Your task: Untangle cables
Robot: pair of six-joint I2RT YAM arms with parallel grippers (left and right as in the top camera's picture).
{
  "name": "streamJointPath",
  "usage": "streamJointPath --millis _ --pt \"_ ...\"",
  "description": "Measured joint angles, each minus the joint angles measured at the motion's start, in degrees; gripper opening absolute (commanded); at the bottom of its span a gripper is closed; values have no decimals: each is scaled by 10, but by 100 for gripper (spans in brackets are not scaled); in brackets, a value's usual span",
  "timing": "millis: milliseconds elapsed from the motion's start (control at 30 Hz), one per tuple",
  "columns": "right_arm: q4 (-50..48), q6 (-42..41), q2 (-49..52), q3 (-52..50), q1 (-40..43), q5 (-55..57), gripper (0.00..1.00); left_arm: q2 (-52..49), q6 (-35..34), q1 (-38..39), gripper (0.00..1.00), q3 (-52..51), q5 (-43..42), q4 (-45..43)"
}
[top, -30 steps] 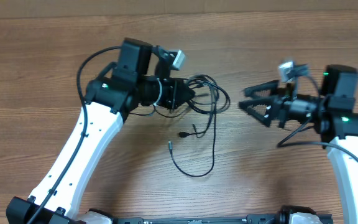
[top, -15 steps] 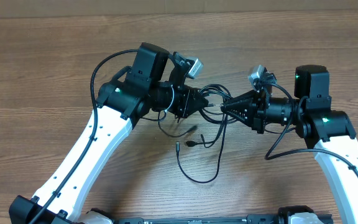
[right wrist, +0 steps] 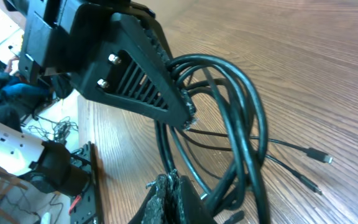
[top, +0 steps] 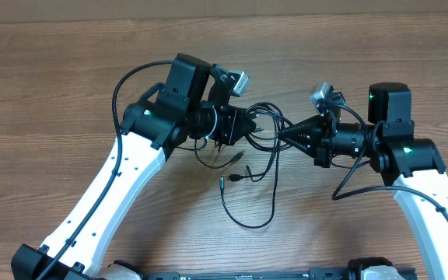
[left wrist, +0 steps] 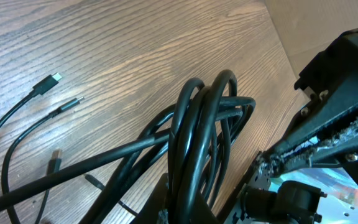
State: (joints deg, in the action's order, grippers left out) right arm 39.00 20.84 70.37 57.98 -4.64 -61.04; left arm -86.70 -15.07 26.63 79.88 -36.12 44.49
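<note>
The cables (top: 264, 124) are a knot of thin black loops hanging between the two grippers, well above the wooden table (top: 68, 70). Loose ends trail down to a loop (top: 247, 224), and small plugs (top: 236, 177) lie on the wood. My left gripper (top: 249, 127) is shut on the bundle; in the left wrist view the cables (left wrist: 204, 124) run down between its fingers (left wrist: 179, 208). My right gripper (top: 281, 134) faces it from the right. Its fingertips (right wrist: 168, 182) are pressed together, with one strand of the cables (right wrist: 247, 124) running into them.
Both white arms reach in from the front edge, the left arm (top: 107, 194) and the right arm (top: 434, 210). Thicker black arm cables (top: 131, 78) arc beside each wrist. A cardboard edge (top: 208, 8) runs along the back of the table.
My right gripper has swung left to the bundle and shut at its right side. The left gripper has carried the cables right; the plugs have slid slightly on the wood.
</note>
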Motion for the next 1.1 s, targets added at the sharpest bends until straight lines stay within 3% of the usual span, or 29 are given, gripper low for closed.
streamJointPath --millis 167,400,500,567,700,800,900,1100 --pt "-1 1 0 0 0 30 100 0 3 0 4 0 -14 4" --pt "-10 2 0 0 0 68 99 0 28 0 4 0 -21 38" --pt "-10 3 0 0 0 78 85 0 37 0 4 0 -23 41" --pt "-11 5 0 0 0 85 53 0 42 0 4 0 -37 37" --pt "-12 0 0 0 0 90 35 0 47 0 4 0 -83 11" --pt "-12 3 0 0 0 89 13 0 48 0 4 0 -107 6" --pt "-10 0 0 0 0 85 4 0 48 0 4 0 -116 5" --pt "-8 -2 0 0 0 83 4 0 41 0 4 0 -91 10"
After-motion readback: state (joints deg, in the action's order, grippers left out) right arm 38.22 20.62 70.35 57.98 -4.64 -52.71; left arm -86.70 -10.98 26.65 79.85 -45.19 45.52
